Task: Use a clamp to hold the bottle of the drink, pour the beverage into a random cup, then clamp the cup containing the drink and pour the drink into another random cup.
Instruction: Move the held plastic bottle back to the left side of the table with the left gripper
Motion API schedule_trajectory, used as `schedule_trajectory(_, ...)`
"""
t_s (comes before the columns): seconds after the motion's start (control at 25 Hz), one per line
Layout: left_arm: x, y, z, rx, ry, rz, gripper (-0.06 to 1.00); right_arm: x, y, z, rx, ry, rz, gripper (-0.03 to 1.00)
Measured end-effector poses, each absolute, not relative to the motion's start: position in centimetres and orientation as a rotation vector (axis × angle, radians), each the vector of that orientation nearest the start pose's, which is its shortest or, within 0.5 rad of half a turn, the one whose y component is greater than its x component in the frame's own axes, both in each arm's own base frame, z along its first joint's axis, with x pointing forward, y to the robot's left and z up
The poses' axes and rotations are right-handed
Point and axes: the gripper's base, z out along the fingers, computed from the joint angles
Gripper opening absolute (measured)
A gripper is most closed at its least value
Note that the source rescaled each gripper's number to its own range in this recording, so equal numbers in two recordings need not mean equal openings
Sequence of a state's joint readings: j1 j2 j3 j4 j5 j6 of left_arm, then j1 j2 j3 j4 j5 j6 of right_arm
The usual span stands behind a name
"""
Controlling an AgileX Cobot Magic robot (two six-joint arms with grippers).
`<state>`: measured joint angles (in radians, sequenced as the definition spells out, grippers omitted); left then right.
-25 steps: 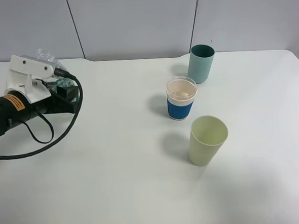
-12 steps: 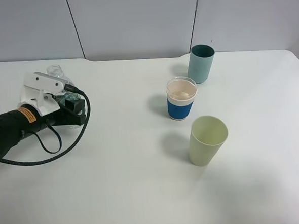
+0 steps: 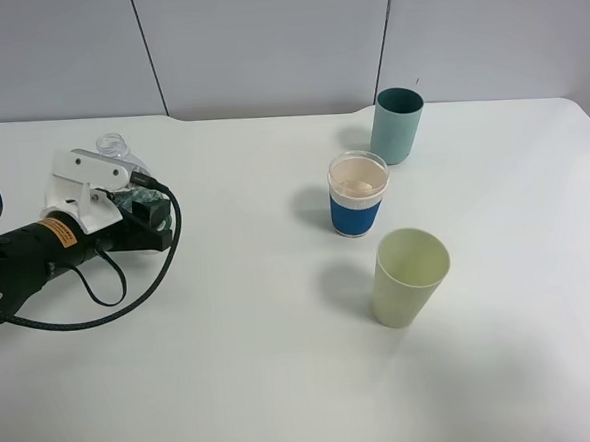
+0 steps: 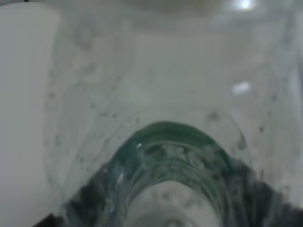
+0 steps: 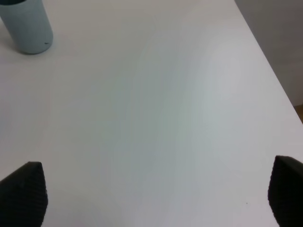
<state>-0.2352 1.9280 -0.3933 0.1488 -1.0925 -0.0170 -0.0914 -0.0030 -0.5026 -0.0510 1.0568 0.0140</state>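
A: Well, where does the bottle of the drink (image 3: 114,147) stand?

B: Far on the left of the tabletop (image 3: 245,384), near its back edge, inside the left gripper (image 3: 139,205). The fingers are closed onto its green-labelled body. In the left wrist view the clear plastic (image 4: 170,156) fills nearly everything, so the fingers themselves hardly show there.

A: And the cups?

B: All three stand right of the middle in a slanted row, each apart from the next. The teal cup (image 3: 397,125) is nearest the wall (image 3: 264,43). The blue-banded cup (image 3: 359,194) stands just in front of it and a little to the left. The pale green cup (image 3: 410,276) is closest to the front.

A: How much room lies between the two sides?

B: A broad bare stretch of tabletop separates the bottle from the blue-banded cup. A black cable (image 3: 165,267) loops above the surface beside the left arm. The front part of the tabletop is bare from edge to edge.

A: And the right side?

B: The right gripper (image 5: 154,198) hangs over bare tabletop with its fingers (image 5: 21,196) spread wide. The teal cup (image 5: 26,23) shows well away from them, and the tabletop's side edge runs along the opposite side.
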Motion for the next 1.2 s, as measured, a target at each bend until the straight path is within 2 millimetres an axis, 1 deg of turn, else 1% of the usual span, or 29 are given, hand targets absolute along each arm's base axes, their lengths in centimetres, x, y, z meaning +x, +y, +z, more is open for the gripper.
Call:
schedule_trajectory(0.4,26.2,-7.5,9.6,0.363,1.898,-0.251,0.03,-0.6,-0.4,27.8,0.11,2.033,-0.11,0.88)
schedule_trajectory(0.44,26.2,-7.5,9.6,0.363,1.895,-0.252,0.1,-0.6,-0.4,27.8,0.11,2.033,-0.11,0.88)
schedule_trajectory(0.52,26.2,-7.5,9.5,0.363,1.892,-0.253,0.45,-0.6,-0.4,27.8,0.11,2.033,-0.11,0.88)
schedule_trajectory(0.56,26.2,-7.5,9.5,0.362,1.89,-0.253,0.66,-0.6,-0.4,27.8,0.11,2.033,-0.11,0.88)
schedule_trajectory(0.6,26.2,-7.5,9.5,0.362,1.89,-0.253,0.81,-0.6,-0.4,27.8,0.11,2.033,-0.11,0.88)
schedule_trajectory(0.64,26.2,-7.5,9.5,0.363,1.89,-0.252,0.89,-0.6,-0.4,27.8,0.11,2.033,-0.11,0.88)
schedule_trajectory(0.68,26.2,-7.5,9.5,0.364,1.89,-0.252,0.94,-0.6,-0.4,27.8,0.11,2.033,-0.11,0.88)
schedule_trajectory(0.76,26.2,-7.6,9.5,0.369,1.889,-0.252,0.97,-0.6,-0.4,27.8,0.11,2.033,-0.11,0.88)
schedule_trajectory(0.92,25.5,-7.4,9.6,0.37,1.897,-0.253,0.99,-0.6,-0.4,27.8,0.11,2.033,-0.11,0.88)
schedule_trajectory(1.04,24.4,-7.1,10.5,0.366,1.886,-0.251,0.99,-0.6,-0.4,27.8,0.11,2.033,-0.11,0.88)
schedule_trajectory(1.2,22.7,-6.5,12.5,0.339,1.848,-0.235,0.99,-0.6,-0.4,27.8,0.11,2.033,-0.11,0.88)
